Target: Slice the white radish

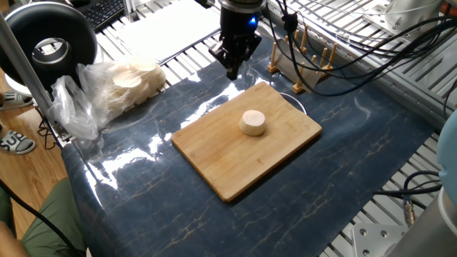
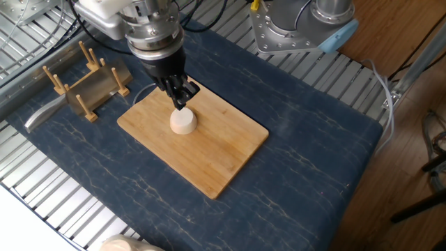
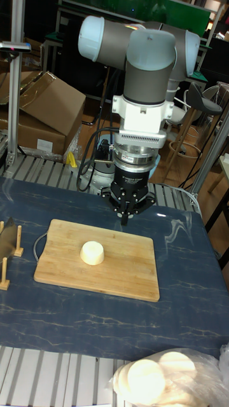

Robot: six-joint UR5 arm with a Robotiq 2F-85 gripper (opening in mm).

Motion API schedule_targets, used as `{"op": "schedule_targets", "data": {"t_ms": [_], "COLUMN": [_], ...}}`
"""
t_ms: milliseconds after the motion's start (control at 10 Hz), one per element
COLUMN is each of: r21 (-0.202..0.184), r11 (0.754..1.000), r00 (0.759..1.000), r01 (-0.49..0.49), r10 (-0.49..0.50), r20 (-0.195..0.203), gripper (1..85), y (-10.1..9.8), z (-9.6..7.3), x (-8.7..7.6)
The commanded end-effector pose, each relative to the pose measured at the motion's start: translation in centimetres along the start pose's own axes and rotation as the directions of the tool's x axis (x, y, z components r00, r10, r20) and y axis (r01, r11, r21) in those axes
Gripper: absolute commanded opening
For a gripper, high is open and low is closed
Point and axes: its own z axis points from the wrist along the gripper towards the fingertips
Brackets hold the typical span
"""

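White radish (image 1: 252,122) whole on cutting board (image 1: 214,157); gripper (image 1: 233,72) hovers beyond far edge, fingers together, empty.

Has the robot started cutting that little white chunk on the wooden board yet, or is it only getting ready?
Nothing is cut yet: the cream-white radish chunk sits whole on the bamboo cutting board. In hand: nothing. The black two-finger gripper hangs shut and empty above the board's far edge. A blade seems to rest in the wooden rack. Fetching it and all slicing remain.
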Motion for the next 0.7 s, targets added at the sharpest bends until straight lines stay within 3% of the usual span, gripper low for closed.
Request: {"op": "schedule_targets", "data": {"t_ms": [0,300,600], "r21": [-0.009,0.004,-0.013], "r11": [0.999,0.998,0.998], "r00": [0.999,0.998,0.998], "r01": [0.050,0.060,0.059], "r10": [-0.050,-0.060,-0.060], "r20": [-0.014,-0.027,-0.011], "gripper": [1.0,1.0,1.0], "y": [-0.95,-1.44,-1.13], "z": [-0.06,-0.01,0.10], "x": [1.00,1.49,1.31]}}
